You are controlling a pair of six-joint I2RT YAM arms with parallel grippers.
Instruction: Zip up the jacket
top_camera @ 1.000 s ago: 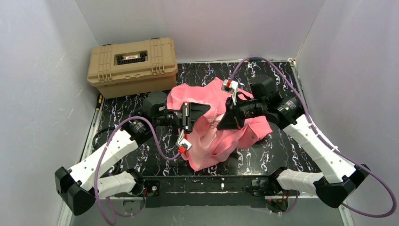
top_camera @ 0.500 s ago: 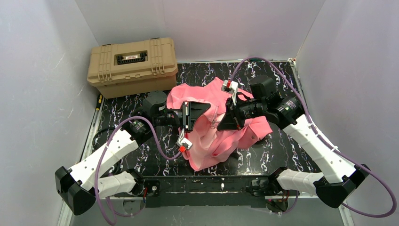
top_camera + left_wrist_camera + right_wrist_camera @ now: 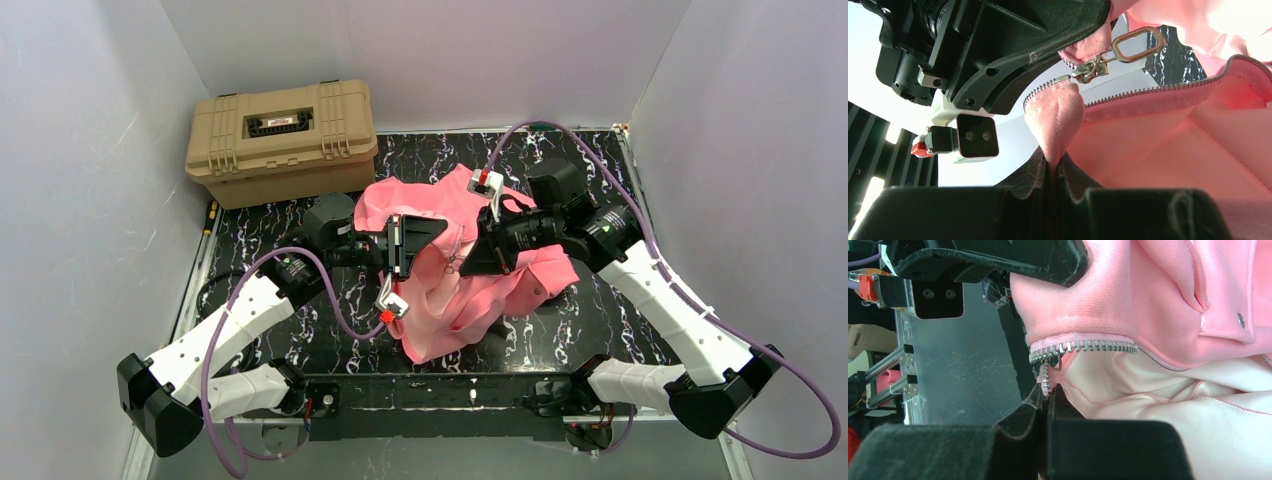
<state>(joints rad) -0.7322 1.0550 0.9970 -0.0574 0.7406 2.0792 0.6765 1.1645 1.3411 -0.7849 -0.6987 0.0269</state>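
Observation:
The salmon-pink jacket (image 3: 470, 295) lies bunched in the middle of the table, its pale lining showing. My left gripper (image 3: 443, 232) and right gripper (image 3: 465, 268) meet over it, tips close together. In the left wrist view my left gripper (image 3: 1053, 167) is shut on a fold of pink fabric at the end of one zipper side. The silver slider (image 3: 1092, 69) with its ring pull (image 3: 1138, 42) hangs just above that fold, under the right gripper's fingers (image 3: 1023, 45). In the right wrist view my right gripper (image 3: 1047, 395) is shut on the toothed zipper edge (image 3: 1083, 346).
A tan hard case (image 3: 282, 140) stands at the back left, near the jacket's hood end. The black marbled table (image 3: 600, 310) is walled on three sides by pale panels. A thin dark tool (image 3: 211, 215) lies along the left edge.
The right arm has edged slightly to the left. The left arm and the jacket look the same.

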